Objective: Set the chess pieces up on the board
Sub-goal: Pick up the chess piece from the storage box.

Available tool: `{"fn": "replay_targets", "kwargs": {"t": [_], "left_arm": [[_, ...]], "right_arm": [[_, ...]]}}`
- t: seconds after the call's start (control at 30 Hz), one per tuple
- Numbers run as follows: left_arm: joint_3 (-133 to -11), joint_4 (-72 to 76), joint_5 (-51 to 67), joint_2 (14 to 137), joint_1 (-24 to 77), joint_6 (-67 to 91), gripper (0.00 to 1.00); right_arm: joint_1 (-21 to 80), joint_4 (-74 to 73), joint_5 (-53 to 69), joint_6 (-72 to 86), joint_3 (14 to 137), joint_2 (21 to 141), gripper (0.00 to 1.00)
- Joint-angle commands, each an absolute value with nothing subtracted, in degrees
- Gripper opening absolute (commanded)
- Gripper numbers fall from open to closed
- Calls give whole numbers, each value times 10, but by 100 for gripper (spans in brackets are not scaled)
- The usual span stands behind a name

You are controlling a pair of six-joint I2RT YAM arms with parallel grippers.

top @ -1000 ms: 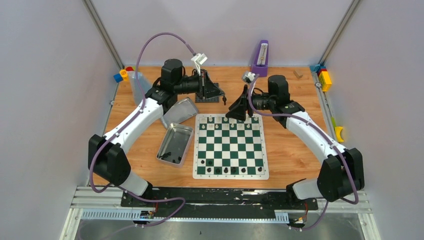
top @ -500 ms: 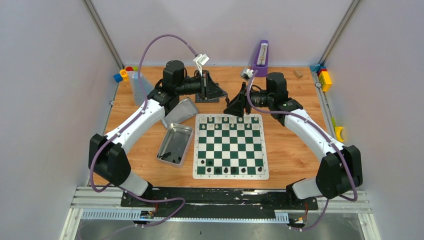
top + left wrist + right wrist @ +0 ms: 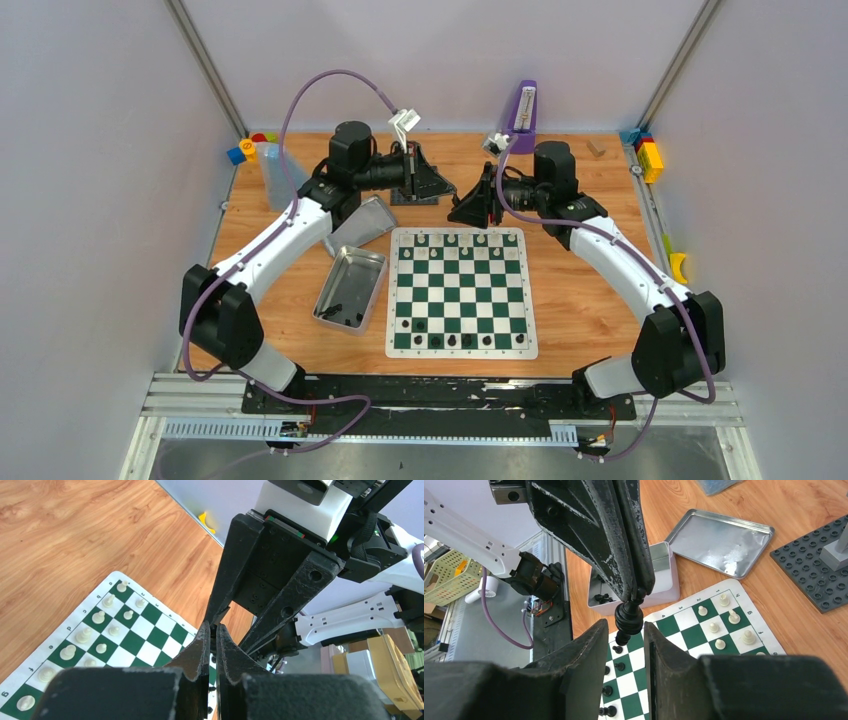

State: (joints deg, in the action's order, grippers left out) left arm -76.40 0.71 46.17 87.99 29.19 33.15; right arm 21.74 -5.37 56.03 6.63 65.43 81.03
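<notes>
Few dark pieces (image 3: 600, 599) in tin (image 3: 661, 592), left fingers (image 3: 594, 535) gripping black piece (image 3: 629, 620), right fingers (image 3: 579, 660) parted.

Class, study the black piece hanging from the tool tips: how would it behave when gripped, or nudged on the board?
The black piece is probably light: the left tool holds it by one end alone. Its smooth, rounded body looks slippery, so it might twist in a pinch. Taller than wide, it would likely tip if nudged on the board.

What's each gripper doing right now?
Left gripper: closed, holding a black chess piece.
Right gripper: partly open, jaws either side of that piece; whether it grips cannot be told.
</notes>
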Motion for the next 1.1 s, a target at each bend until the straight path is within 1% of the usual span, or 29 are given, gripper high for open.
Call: {"fn": "replay_targets", "kwargs": {"t": [0.0, 0.43, 0.63, 0.83, 0.93, 1.07], "left_arm": [[-765, 32, 463, 881, 295, 333, 0], [-758, 34, 466, 880, 296, 331, 0], [-759, 23, 462, 874, 295, 310, 0], [-760, -9, 452, 857, 295, 233, 1], [-740, -5, 453, 849, 295, 196, 1], [-685, 57, 478, 844, 305, 147, 1]], "right_arm": [[222, -32, 573, 76, 677, 799, 30], [221, -37, 557, 69, 679, 801, 0], [218, -68, 540, 31, 663, 784, 0], [199, -117, 528, -38, 618, 749, 0], [176, -142, 524, -60, 594, 724, 0], [117, -161, 536, -66, 567, 694, 0]]}}
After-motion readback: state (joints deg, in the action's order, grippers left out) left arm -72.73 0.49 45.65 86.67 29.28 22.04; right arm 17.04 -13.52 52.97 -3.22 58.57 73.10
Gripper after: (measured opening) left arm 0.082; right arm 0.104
